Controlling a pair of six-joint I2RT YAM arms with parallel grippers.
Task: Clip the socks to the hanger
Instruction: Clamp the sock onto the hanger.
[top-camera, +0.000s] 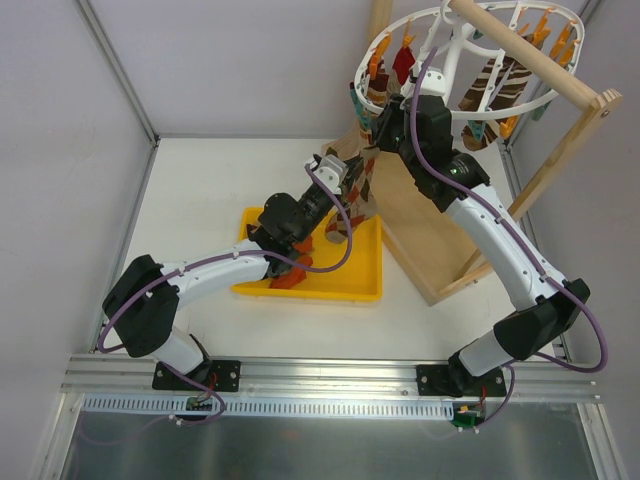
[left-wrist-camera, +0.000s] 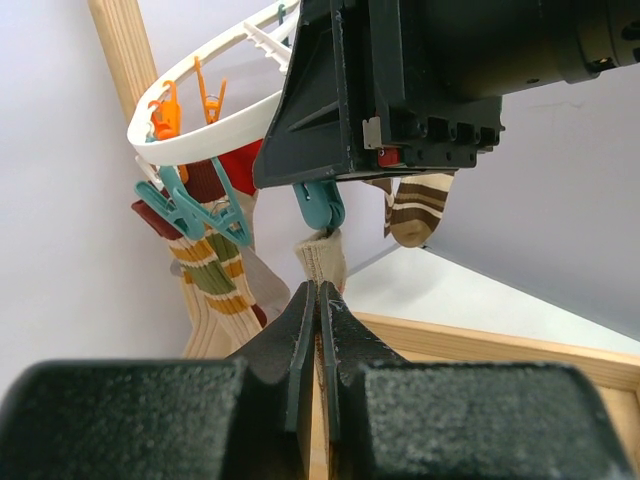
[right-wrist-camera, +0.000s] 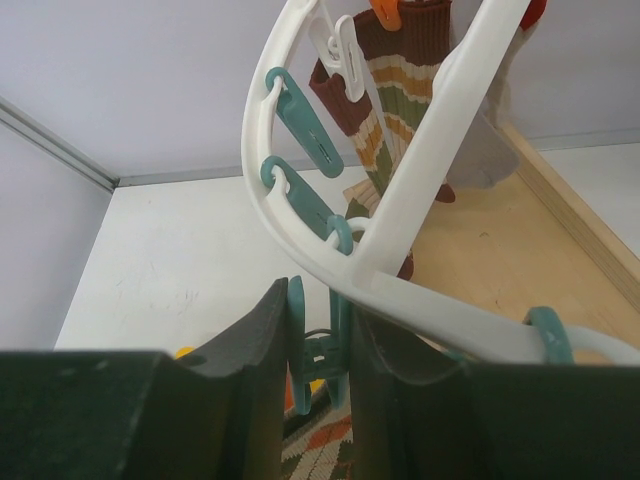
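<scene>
My left gripper (left-wrist-camera: 320, 290) is shut on the beige cuff of an argyle sock (left-wrist-camera: 322, 258) and holds it up just under a teal clothespin (left-wrist-camera: 318, 205). In the top view the left gripper (top-camera: 345, 180) sits below the near rim of the white hanger (top-camera: 420, 25). My right gripper (right-wrist-camera: 318, 300) is shut on that teal clothespin (right-wrist-camera: 335, 345), squeezing it from both sides under the hanger ring (right-wrist-camera: 290, 215). The argyle sock (right-wrist-camera: 320, 445) shows just beneath the pin. Striped socks (left-wrist-camera: 205, 262) hang clipped to the ring. Orange-red socks (top-camera: 290, 277) lie in the yellow tray.
The yellow tray (top-camera: 365, 292) lies at table centre under the left arm. A wooden stand with base board (top-camera: 420, 225) and rod (top-camera: 530, 55) carries the hanger at the right. Grey walls close in at the back and on both sides.
</scene>
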